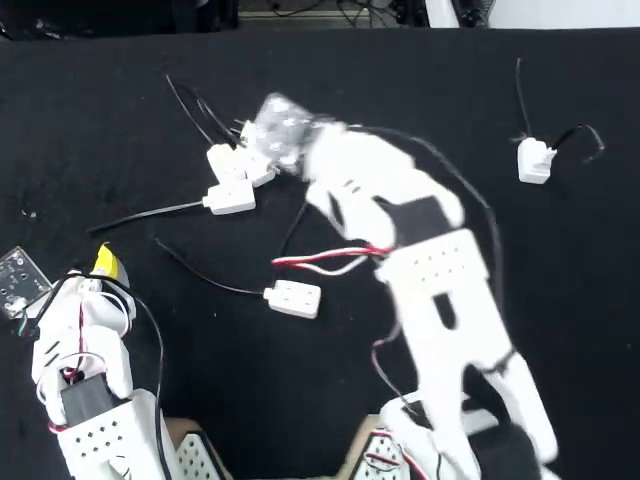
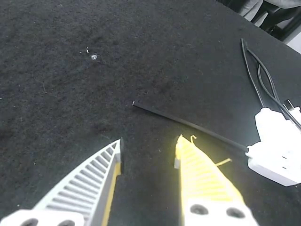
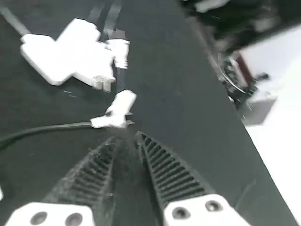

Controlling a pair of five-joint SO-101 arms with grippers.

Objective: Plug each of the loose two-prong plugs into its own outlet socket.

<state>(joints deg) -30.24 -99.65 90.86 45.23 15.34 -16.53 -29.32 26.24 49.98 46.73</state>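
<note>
Grasp step judged in hand: right gripper point(image 3: 127, 136), narrow and empty, hangs just short of a plug point(image 3: 116, 109); it would need opening first.

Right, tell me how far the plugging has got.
Done: one plug is seated, in the outlet at the far right. In hand: the right gripper is at a loose plug lying beside the outlets, not in a socket. To do: that plug and any others. The left gripper is open and empty.
</note>
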